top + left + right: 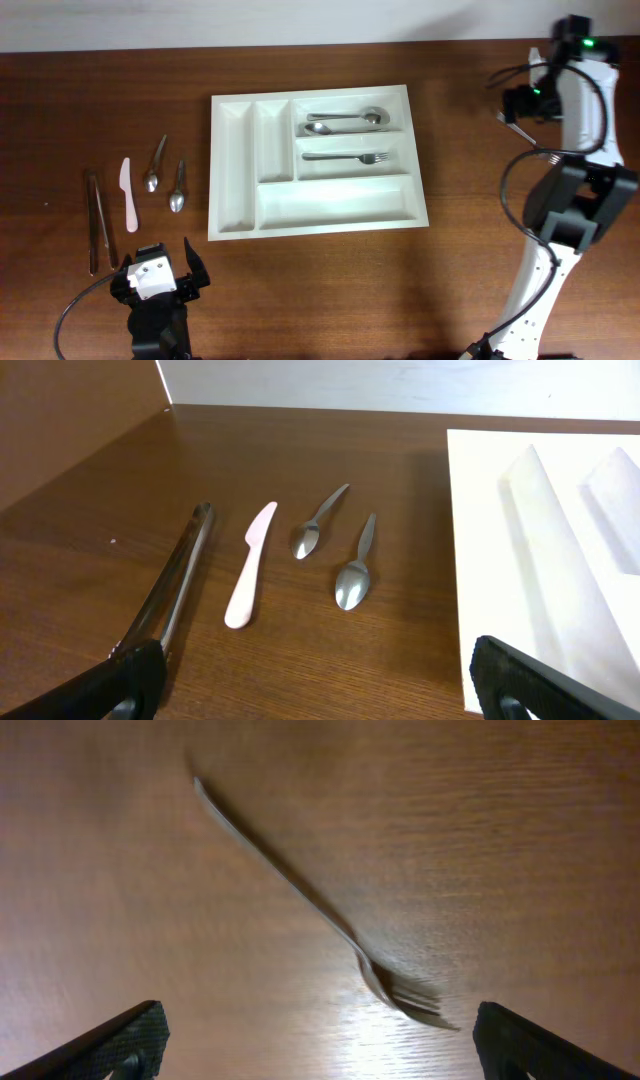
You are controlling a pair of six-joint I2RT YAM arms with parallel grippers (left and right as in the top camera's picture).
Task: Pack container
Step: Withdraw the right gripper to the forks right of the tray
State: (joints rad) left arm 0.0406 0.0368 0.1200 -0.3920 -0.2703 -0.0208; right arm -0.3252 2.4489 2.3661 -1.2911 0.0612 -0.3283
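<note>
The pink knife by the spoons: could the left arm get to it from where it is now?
Probably yes. The left gripper is open and the pink knife lies just ahead of it, with nothing between them. The metal tongs and the spoons lie apart on either side, leaving room.

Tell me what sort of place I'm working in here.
Likely a test bench staged as a kitchen chore, not a real kitchen: a wooden table against a plain wall, a white cutlery tray partly filled, and loose spoons beside it.
</note>
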